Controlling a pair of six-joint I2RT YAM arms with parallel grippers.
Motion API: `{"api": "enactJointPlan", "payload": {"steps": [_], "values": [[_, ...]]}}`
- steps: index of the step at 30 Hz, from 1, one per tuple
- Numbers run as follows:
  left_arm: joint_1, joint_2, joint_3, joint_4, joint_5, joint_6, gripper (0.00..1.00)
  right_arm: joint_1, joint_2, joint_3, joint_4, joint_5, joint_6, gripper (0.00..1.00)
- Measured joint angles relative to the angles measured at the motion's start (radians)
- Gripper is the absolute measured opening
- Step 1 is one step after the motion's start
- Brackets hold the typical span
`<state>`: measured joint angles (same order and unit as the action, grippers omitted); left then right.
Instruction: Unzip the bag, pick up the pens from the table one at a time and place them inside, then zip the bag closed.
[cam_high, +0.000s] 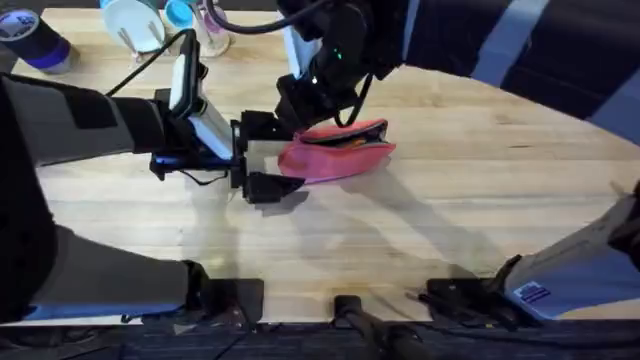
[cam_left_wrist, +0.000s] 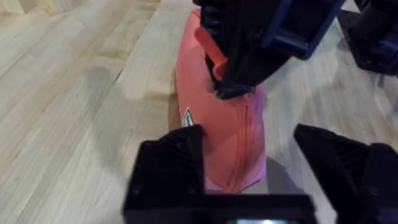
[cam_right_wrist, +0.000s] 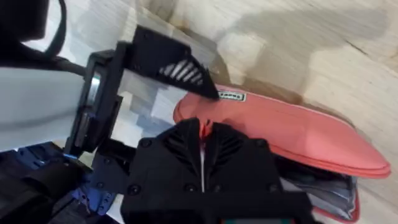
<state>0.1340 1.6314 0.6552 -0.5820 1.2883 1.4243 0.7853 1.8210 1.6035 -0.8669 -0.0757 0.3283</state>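
The pink bag (cam_high: 335, 158) stands upright in the middle of the table (cam_high: 480, 180). My left gripper (cam_high: 267, 157) is open, its two black fingers straddling the bag's left end (cam_left_wrist: 224, 137), one finger (cam_left_wrist: 171, 165) against the fabric and the other standing off it. Reaching down from the far side, my right gripper (cam_high: 318, 108) is shut on the zipper pull (cam_right_wrist: 202, 126) near that same end. To the right of the right gripper the zipper gapes, showing a dark interior (cam_right_wrist: 326, 186). The pens are hidden.
At the far left stand a blue cup (cam_high: 30, 42), a white dish (cam_high: 135, 25) and a clear glass (cam_high: 212, 35), with a black cable (cam_high: 150, 55) trailing past them. Bare wood stretches right of and in front of the bag.
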Motion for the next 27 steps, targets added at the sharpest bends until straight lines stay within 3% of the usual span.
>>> {"api": "enactJointPlan", "payload": {"steps": [4,8,18,27], "values": [[-0.005,0.0,0.0,0.008,0.002,-0.013,0.615,0.0,0.0,0.0,-0.001,-0.003,0.0,0.031],[-0.006,0.0,0.0,0.013,-0.002,-0.019,0.05,0.0,0.0,0.0,-0.002,-0.015,0.0,0.031],[-0.006,0.0,0.0,0.011,-0.002,-0.019,0.043,-0.012,0.0,0.0,-0.044,-0.02,-0.023,0.033],[-0.012,0.0,0.0,0.013,0.006,-0.019,0.044,-0.123,0.0,0.0,-0.131,-0.081,-0.057,0.033]]}}
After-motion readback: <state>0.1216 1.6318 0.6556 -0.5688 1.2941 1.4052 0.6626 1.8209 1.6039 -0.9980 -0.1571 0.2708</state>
